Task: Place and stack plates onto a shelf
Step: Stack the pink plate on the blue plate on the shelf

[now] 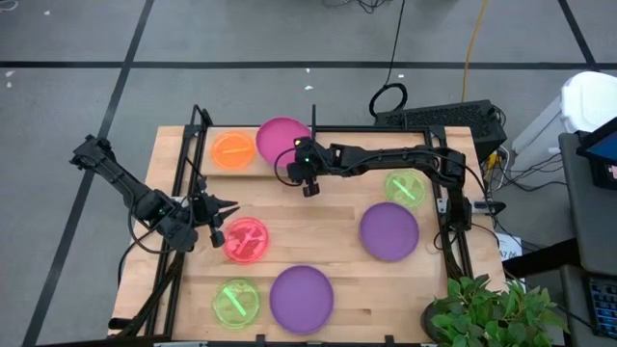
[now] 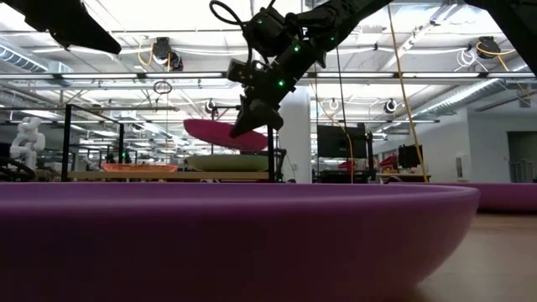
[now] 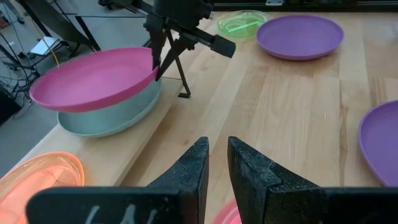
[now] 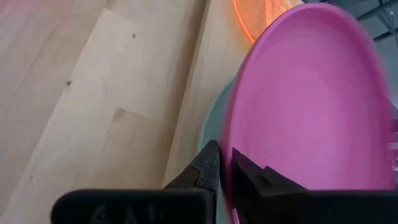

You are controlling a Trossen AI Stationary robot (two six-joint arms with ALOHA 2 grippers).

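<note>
The magenta plate (image 1: pixel 280 141) is held tilted over a pale teal plate (image 3: pixel 109 118) on the shelf (image 3: pixel 146 140), at about twelve o'clock on the surface (image 1: pixel 318 241). It is round, shallow and opaque pink, with a raised rim; one edge is lifted, the other is tipped up above the teal plate. The right gripper (image 1: pixel 307 180) has its fingers nearly closed, pinching that lifted rim, as the right wrist view shows with the edge between the two dark fingers (image 4: pixel 208 168).

Counted from above, eight plates show: one magenta, one teal under it, and one orange plate (image 1: pixel 232 149) beside them on the shelf at eleven o'clock. Off the shelf lie two purple plates, one (image 1: pixel 389 231) at three o'clock and one (image 1: pixel 302 297) at six o'clock, two translucent green plates, one (image 1: pixel 405 187) at two o'clock and one (image 1: pixel 236 302) at seven o'clock, and one translucent red plate (image 1: pixel 246 240) at nine o'clock.

The shelf is a narrow light board in a thin black frame with one upright black post (image 1: pixel 313 120).

The left gripper (image 1: pixel 224 214) hovers just beside the red plate at nine o'clock, its fingers partly apart and holding nothing.

A potted green plant (image 1: pixel 492 310) stands at five o'clock, off the surface's corner. No writing or label can be read.
</note>
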